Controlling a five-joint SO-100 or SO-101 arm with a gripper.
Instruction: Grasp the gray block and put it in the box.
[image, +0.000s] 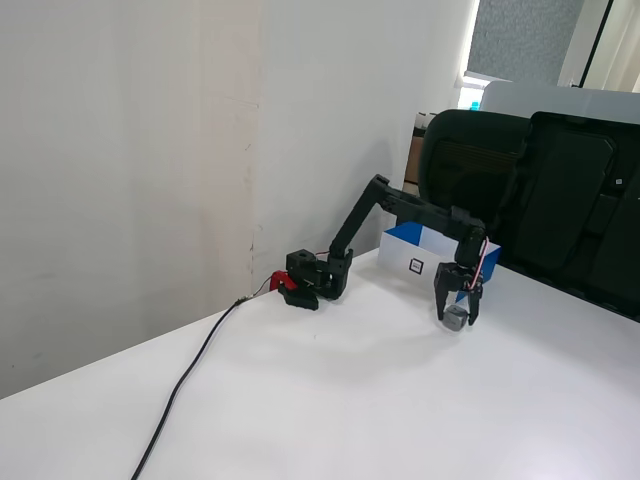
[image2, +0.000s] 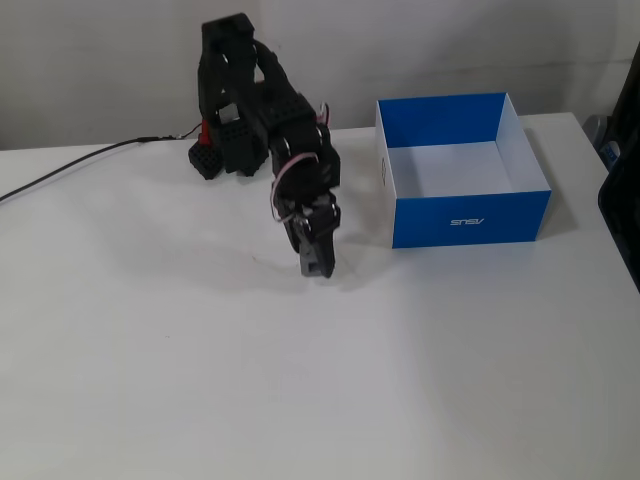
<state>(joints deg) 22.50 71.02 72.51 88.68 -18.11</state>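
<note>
Fingers of my claw (image: 457, 316) point down at the white bench (image: 330, 400), and between their tips sits the gray block (image: 456, 318), pinched from both sides. In a fixed view taken from the side the block shows pale gray at the very bottom of my claw, low over the bench or resting on it; I cannot tell which. In a fixed view from the front, my claw (image2: 316, 262) hides most of the block (image2: 317, 266), which shows only as a gray patch at the fingertips with a soft shadow on the bench (image2: 300, 380) beneath.

My arm (image: 400, 205) reaches out from its base (image: 315, 280) near the wall, folds at the elbow and drops to the wrist. A black cable (image: 185, 385) trails from the base across the bench toward the near edge.

The box (image2: 465, 215) stands to the right of my claw in the front view, close by but apart from it, open at the top, blue outside and white within. From the side view the box (image: 420, 262) shows a white wall with a small black square mark, just behind my claw. A black chair (image: 470, 170) stands beyond the bench.
</note>
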